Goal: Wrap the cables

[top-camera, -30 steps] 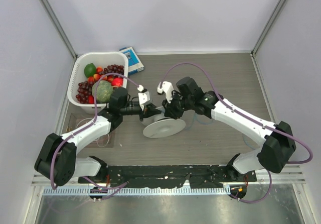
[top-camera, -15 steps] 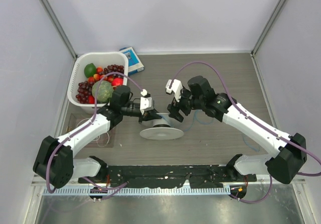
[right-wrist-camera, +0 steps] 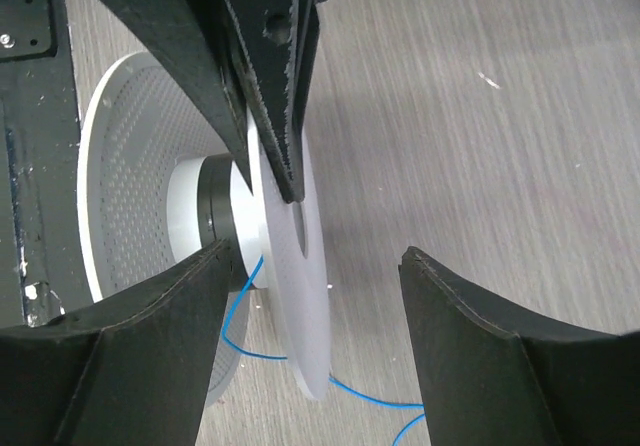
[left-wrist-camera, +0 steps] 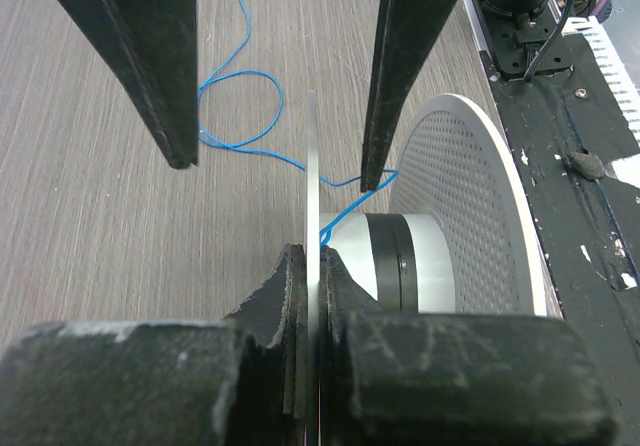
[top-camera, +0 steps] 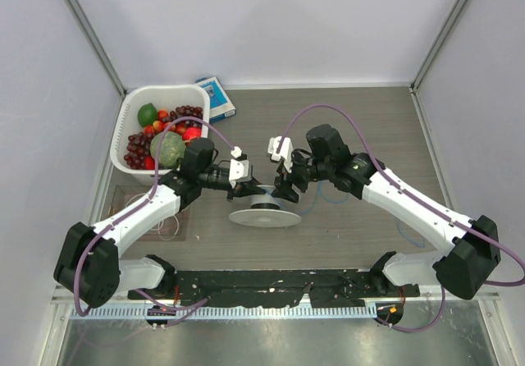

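A white spool (top-camera: 264, 212) stands on its edge mid-table. My left gripper (top-camera: 244, 187) is shut on its thin far flange (left-wrist-camera: 312, 156), the pads clamped on either side. The thin blue cable (left-wrist-camera: 240, 73) runs from the spool's hub (left-wrist-camera: 385, 256) out over the table in loose loops. My right gripper (top-camera: 285, 187) is open, and its fingers (left-wrist-camera: 150, 56) straddle the same flange (right-wrist-camera: 300, 296) without touching it. Below the flange the blue cable (right-wrist-camera: 366, 399) trails between the right fingers. More blue cable (top-camera: 328, 195) lies under the right arm.
A white basket (top-camera: 121, 132) of fruit stands at the back left, with a blue and white box (top-camera: 216, 97) beside it. A tan mat (top-camera: 131, 210) with faint thin wires lies at the left. A black rail (top-camera: 271, 284) runs along the near edge.
My right gripper has opened and drawn back from the spool, then eased in a little. The spool has tipped up more onto its edge in the left gripper's hold.
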Action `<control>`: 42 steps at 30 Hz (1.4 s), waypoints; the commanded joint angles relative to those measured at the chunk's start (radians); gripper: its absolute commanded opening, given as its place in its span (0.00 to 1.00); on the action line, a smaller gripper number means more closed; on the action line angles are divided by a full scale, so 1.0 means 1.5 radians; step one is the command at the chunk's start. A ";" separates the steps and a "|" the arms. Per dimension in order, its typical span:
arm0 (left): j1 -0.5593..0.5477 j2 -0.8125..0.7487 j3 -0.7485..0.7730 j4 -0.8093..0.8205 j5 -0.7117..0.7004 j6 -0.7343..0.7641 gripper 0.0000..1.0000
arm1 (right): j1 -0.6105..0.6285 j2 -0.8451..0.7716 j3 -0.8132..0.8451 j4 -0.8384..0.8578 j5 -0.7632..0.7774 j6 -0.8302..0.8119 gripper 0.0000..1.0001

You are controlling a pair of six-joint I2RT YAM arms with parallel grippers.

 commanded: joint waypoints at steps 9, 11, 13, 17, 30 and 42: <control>-0.002 -0.034 0.007 0.102 0.027 -0.036 0.00 | 0.002 0.020 -0.049 0.104 -0.039 -0.011 0.61; -0.001 -0.037 0.005 0.105 0.027 -0.037 0.00 | 0.002 0.020 -0.051 0.117 -0.039 -0.001 0.56; -0.001 -0.037 0.003 0.107 0.025 -0.039 0.00 | 0.002 0.020 -0.053 0.125 -0.042 0.006 0.54; -0.001 -0.040 -0.005 0.130 0.016 -0.053 0.00 | 0.001 0.019 -0.061 0.141 -0.044 0.017 0.46; 0.003 -0.041 -0.010 0.145 -0.008 -0.090 0.13 | 0.002 0.015 -0.071 0.141 -0.020 0.016 0.01; -0.001 -0.018 -0.004 0.153 -0.016 -0.107 0.35 | 0.002 0.018 -0.066 0.150 -0.023 0.019 0.01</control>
